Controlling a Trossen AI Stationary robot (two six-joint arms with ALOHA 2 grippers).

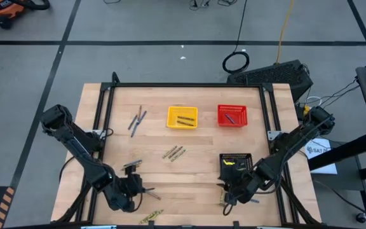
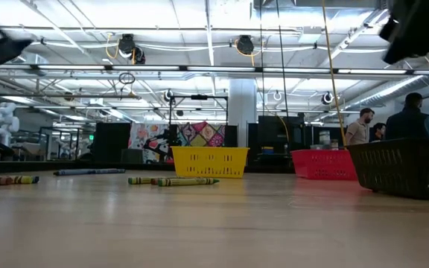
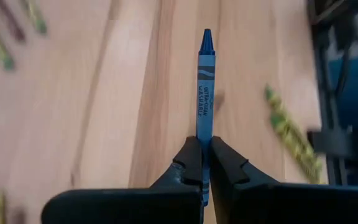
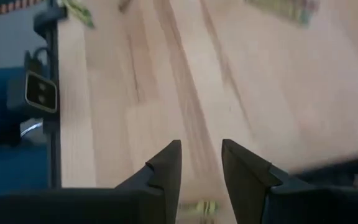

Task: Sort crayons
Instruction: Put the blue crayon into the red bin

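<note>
Gripping a blue crayon (image 3: pixel 205 81) between its closed fingers, the left hand (image 3: pixel 204 163) sits low over the near left part of the tabletop (image 1: pixel 196 172), the crayon pointing straight out ahead of it. A yellow-green crayon (image 3: pixel 293 135) lies just beside it. The right hand (image 4: pixel 201 163) hovers near the black basket (image 1: pixel 235 164), its fingers apart and holding nothing. More crayons (image 1: pixel 174 152) lie mid-tabletop, others (image 1: pixel 136 119) far left; the yellow basket (image 1: pixel 182 117) and red basket (image 1: pixel 232 116) each hold some.
</note>
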